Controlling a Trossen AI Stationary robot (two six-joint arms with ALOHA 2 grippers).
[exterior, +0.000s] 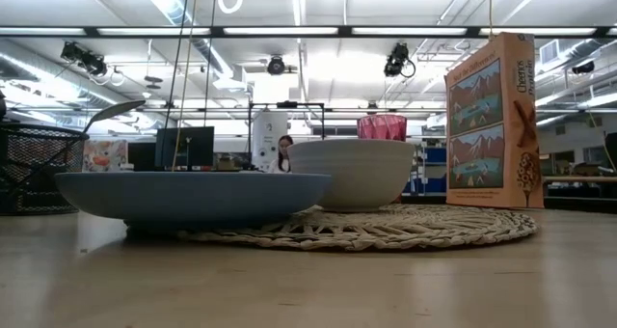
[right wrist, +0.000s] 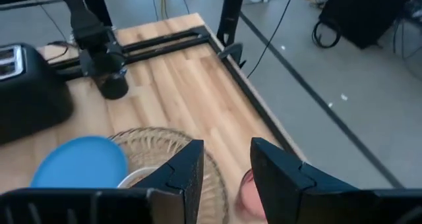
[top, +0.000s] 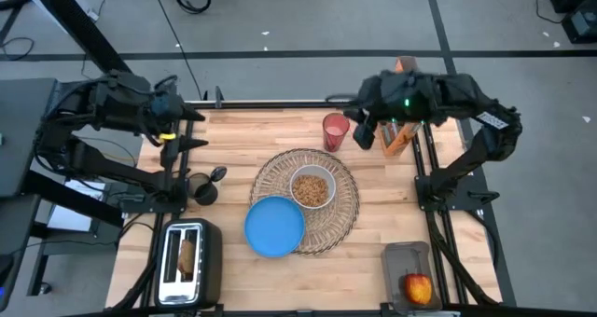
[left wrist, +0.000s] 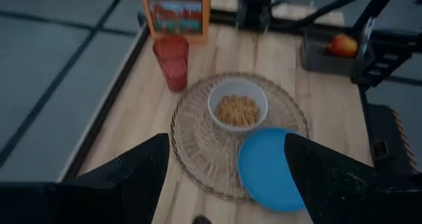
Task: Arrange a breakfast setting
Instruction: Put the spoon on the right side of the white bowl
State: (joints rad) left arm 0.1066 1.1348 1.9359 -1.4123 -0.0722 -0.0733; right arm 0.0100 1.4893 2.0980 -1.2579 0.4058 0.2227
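Observation:
The wicker placemat (top: 322, 219) lies mid-table. On it stand the white bowl (top: 312, 187), with cereal inside, and the blue plate (top: 274, 227), which overhangs the mat's near left edge. The pink cup (top: 335, 130) stands on the table beyond the mat. The orange cereal box (exterior: 493, 122) stands upright at the far right. The toast (top: 187, 254) sticks up from a toaster slot. The apple (top: 419, 286) lies in a grey tray. The spoon (top: 216, 175) stands in a black holder. My left gripper (top: 184, 130) is open and empty at the far left. My right gripper (top: 362, 130) is partly open and empty above the table between cup and box.
The black toaster (top: 187, 261) stands at the near left corner and the black mesh holder (top: 201, 190) beside the mat's left. The grey tray (top: 408, 261) sits at the near right. Bare wood shows between mat and right edge.

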